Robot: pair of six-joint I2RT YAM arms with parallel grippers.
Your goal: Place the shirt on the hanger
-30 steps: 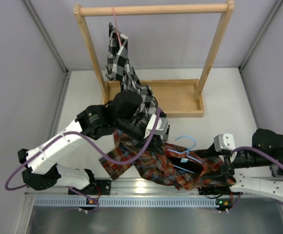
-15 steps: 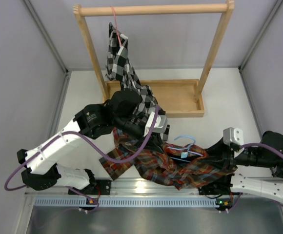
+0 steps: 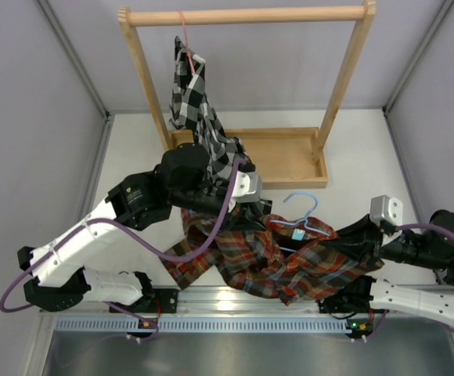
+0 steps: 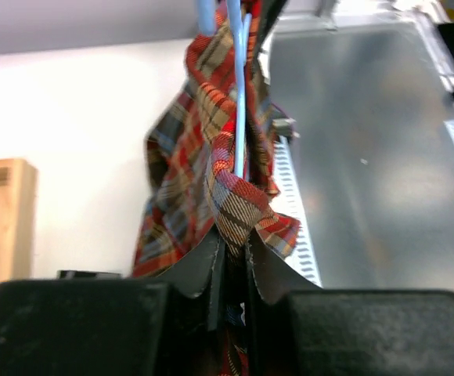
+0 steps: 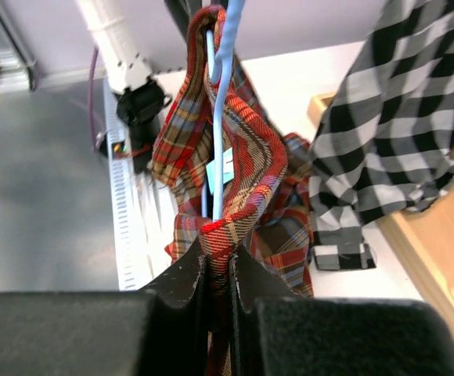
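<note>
While the shirt (image 3: 290, 262) hangs slung between both arms over the near edge of the table (image 3: 368, 149) in the top view, the hanger (image 3: 305, 221) sits inside it with its hook poking out at the top. The left gripper (image 3: 252, 211) meets the cloth at one end and the right gripper (image 3: 362, 241) at the other, though their jaws are hidden from this angle. The middle sags and bunches. I judge the cloth soft and light, with no shape of its own, so it will follow only where it is pinched.

From the left wrist, the left gripper (image 4: 228, 249) is pressed together on a twisted fold of shirt (image 4: 235, 200), and the hanger (image 4: 239, 102) runs down into that fold. So thin a pinch could slide out under a tug.

From the right wrist, the right gripper (image 5: 219, 254) is likewise clamped on a fold of shirt (image 5: 246, 184) wrapped over the hanger (image 5: 217, 117). The shoulder seams look like the best hold. The thin hanger may bend or swing if the two ends are pulled unevenly.
</note>
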